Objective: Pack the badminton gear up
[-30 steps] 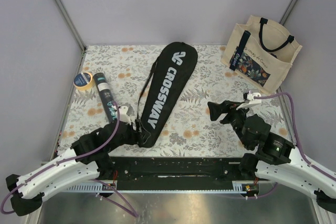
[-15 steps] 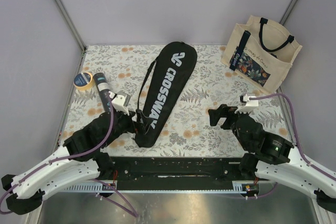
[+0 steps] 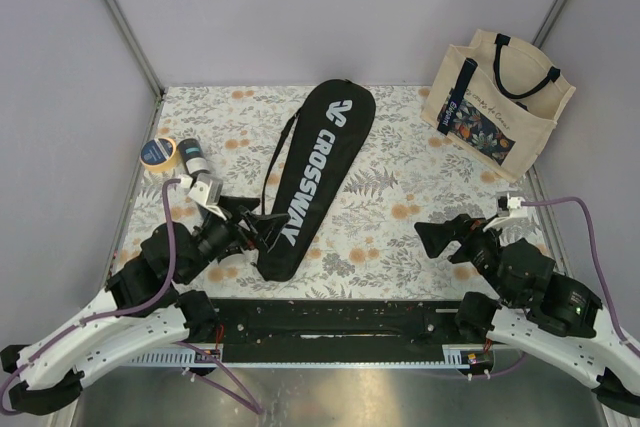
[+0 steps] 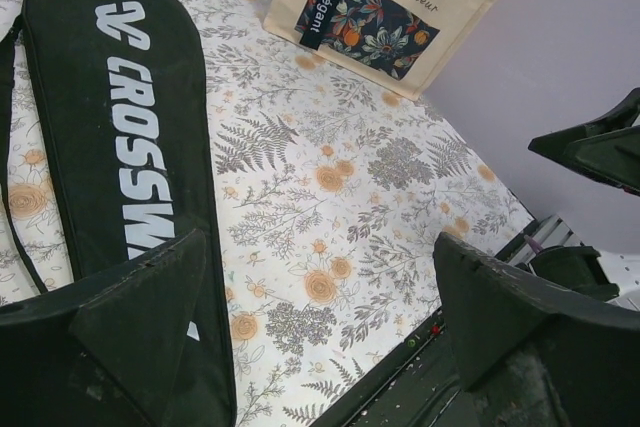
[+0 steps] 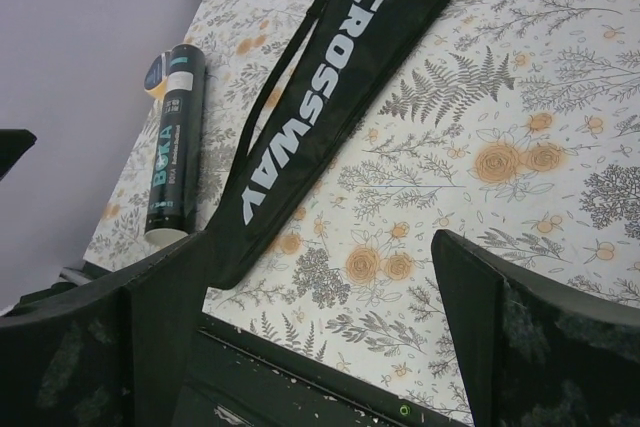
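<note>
Change: left gripper [image 3: 250,227] and right gripper [image 3: 447,235] pulled back from long black racket-shaped bag [image 3: 310,172] | jaws: both spread wide, nothing held | task: black teal-lettered tube [image 5: 172,142] not yet packed.

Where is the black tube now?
In the top view the tube lies on the left, beside the yellow tape roll and left of the CROSSWAY bag, partly under the left arm.

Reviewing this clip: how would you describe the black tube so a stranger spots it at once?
On the floral-patterned table, look to the left edge, left of the long black racket-shaped bag marked CROSSWAY. The black cylindrical tube lies flat there, next to a yellow-rimmed tape roll. It alone is a long round cylinder with teal lettering down its side.
</note>
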You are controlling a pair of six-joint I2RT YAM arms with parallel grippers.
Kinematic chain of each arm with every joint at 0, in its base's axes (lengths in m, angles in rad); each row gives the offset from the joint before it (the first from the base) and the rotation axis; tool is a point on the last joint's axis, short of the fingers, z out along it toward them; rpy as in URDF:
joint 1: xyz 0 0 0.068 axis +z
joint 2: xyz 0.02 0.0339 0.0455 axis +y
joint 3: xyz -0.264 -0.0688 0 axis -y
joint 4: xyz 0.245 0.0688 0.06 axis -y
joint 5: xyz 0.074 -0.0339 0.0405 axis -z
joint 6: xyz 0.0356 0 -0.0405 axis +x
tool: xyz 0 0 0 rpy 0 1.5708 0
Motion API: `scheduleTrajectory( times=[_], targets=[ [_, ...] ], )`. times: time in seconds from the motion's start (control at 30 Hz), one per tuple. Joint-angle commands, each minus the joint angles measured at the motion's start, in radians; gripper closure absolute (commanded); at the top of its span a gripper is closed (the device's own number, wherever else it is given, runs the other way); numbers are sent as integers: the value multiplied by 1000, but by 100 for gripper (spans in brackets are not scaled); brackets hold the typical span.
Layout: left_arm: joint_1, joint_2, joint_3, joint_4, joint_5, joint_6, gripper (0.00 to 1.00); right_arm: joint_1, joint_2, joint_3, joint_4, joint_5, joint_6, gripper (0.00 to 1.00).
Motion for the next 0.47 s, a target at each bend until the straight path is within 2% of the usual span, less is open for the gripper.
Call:
scheduleTrajectory(
  times=[0.0,0.43],
  targets=[
    [-2,-32,-24,65,-20,-1,1,-4,11,46,-13,-26,-10,1],
    [-4,-53,-29,33,-27,-20,1,-4,22,29,1,-15,16,0]
  ],
)
